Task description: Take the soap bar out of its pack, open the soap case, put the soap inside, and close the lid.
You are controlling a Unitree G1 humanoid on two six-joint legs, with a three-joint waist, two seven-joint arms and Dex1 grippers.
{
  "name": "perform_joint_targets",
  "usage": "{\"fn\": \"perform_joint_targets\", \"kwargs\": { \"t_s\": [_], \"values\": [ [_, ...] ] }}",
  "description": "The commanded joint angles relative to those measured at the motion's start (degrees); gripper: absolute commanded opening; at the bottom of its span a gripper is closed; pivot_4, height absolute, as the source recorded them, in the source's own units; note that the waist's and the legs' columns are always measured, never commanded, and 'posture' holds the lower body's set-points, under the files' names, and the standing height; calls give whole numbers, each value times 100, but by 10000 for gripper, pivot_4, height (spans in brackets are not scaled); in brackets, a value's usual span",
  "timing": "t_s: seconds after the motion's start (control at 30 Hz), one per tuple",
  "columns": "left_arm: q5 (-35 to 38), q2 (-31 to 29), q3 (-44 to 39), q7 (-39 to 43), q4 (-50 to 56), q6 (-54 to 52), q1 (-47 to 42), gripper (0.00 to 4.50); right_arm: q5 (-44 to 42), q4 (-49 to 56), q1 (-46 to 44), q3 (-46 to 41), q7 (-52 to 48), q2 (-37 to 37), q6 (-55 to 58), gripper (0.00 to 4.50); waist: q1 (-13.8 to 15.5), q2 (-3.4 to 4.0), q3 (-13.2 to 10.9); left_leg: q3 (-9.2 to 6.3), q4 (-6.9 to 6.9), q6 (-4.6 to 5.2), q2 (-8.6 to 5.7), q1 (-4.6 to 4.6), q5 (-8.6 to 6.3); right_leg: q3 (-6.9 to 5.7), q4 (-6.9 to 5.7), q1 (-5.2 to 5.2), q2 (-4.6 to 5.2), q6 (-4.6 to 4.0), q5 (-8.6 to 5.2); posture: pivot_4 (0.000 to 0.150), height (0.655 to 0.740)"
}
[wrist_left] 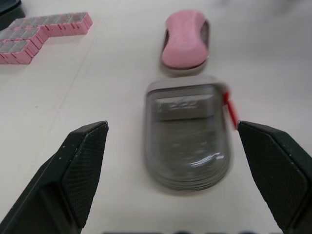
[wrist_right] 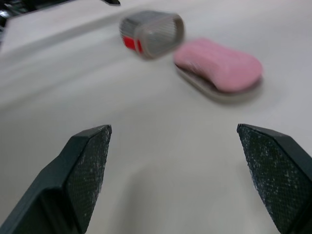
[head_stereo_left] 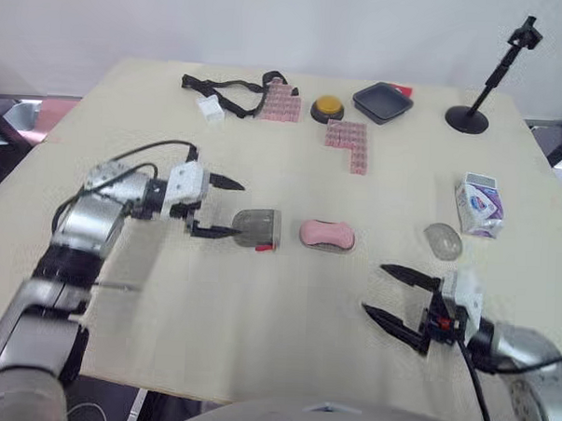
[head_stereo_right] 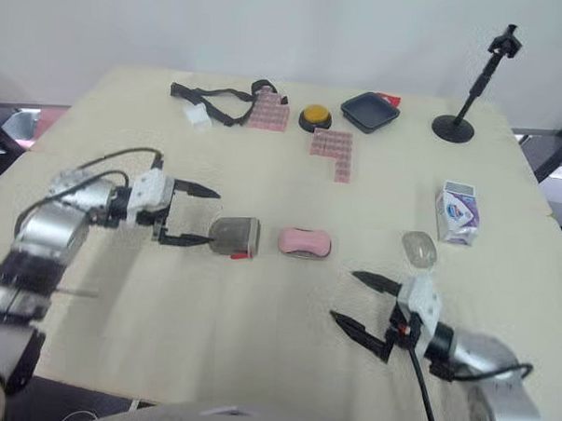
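Jaws wide apart on both arms, nothing held in either. Left gripper (head_stereo_left: 227, 208) is low over the table (head_stereo_left: 257, 331), pointed toward the middle, with the grey see-through case (head_stereo_left: 258, 228) just ahead of its fingertips. The left wrist view has the case lying between the two fingers with a gap on each side; whether the nearer fingertip touches the case's edge, cannot tell. The case has a red tab on one side. Pink soap (head_stereo_left: 327, 234) is just beside the case on the side away from the left gripper, not touching it, seated on a shallow base (wrist_right: 197, 87). Right gripper (head_stereo_left: 375, 289) is at the near right part of the table, well apart from the soap, fingers aimed toward it. Soap pack (head_stereo_left: 479, 204) lies near the right edge, with a small clear dome (head_stereo_left: 442, 240) near it toward the soap. Far side of the table: black strap (head_stereo_left: 221, 85), two patches of pink blocks (head_stereo_left: 349, 144), yellow button (head_stereo_left: 327, 107), black tray (head_stereo_left: 383, 101), black stand (head_stereo_left: 467, 118).
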State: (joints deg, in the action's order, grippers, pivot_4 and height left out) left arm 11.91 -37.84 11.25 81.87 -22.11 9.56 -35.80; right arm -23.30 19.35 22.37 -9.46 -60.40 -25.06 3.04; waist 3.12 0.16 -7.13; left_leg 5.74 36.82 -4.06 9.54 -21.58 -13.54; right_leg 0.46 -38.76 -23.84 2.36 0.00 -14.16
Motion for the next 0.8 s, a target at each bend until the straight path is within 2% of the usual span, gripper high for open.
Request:
{"fn": "perform_joint_targets", "kwargs": {
  "t_s": [0.03, 0.37, 0.5, 0.8],
  "values": [
    [-264, 73, 180, 300, -625, 327, -305, 45000, 10, -52, 25, -67, 44, 28, -574, 44301, -93, -6, 1, 2, 0, 1, -1, 3, -1, 2, 6, 3, 3, 1, 0, 1500, 7287],
    [-355, 436, 419, 632, -933, 135, -516, 45000, 22, -506, 309, -18, 77, -26, -1257, 44301, -15, -8, 1, -17, -2, 7, 2, 1, -1, -30, 21, 23, 9, 1, 0, 1500, 7287],
    [-388, 549, 440, 546, -837, -125, -520, 45000, 27, -478, 257, 29, 150, -65, -1274, 44301, -15, -8, 1, -20, -2, 11, 2, 0, 1, -32, 21, 23, 10, 1, 0, 1500, 7287],
    [-775, 621, 499, -42, -807, 2, -222, 45000, -1, -244, 81, 202, 353, -195, -1074, 44301, -16, -8, 1, -27, -2, 12, 3, -3, 1, -41, 21, 24, 9, 0, 0, 1500, 7287]
  ]
}}
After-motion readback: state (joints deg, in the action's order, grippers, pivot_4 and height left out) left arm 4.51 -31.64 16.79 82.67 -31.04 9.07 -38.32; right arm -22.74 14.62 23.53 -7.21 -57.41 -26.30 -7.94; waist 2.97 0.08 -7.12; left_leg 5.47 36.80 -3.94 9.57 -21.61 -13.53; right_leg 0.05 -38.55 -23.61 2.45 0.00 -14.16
